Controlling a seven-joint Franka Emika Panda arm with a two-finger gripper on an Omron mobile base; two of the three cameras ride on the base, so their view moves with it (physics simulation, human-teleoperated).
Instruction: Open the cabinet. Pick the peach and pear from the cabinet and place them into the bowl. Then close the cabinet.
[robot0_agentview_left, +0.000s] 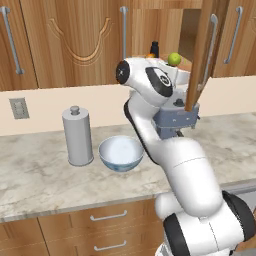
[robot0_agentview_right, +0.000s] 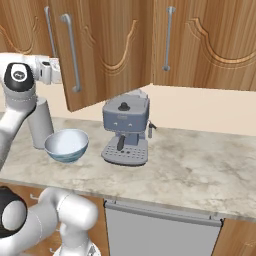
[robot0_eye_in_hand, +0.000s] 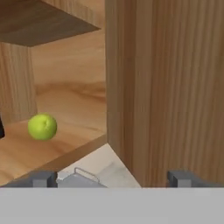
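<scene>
Pear (robot0_eye_in_hand: 42, 127) sits on the cabinet (robot0_agentview_left: 75, 45) shelf up and left of your gripper (robot0_eye_in_hand: 111, 178), whose jaws stand wide and empty beside the open door (robot0_eye_in_hand: 170, 87).

The white arm bends up high from its base, and its hand reaches up beside the open cabinet (robot0_agentview_left: 200, 55) door. The gripper (robot0_eye_in_hand: 111, 178) has its two fingers spread wide, holding nothing.

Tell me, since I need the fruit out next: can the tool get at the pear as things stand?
Probably yes. The cabinet's right door stands swung out, the pear sits exposed near the shelf's front edge, and the tool is open facing the shelf with nothing between.
</scene>
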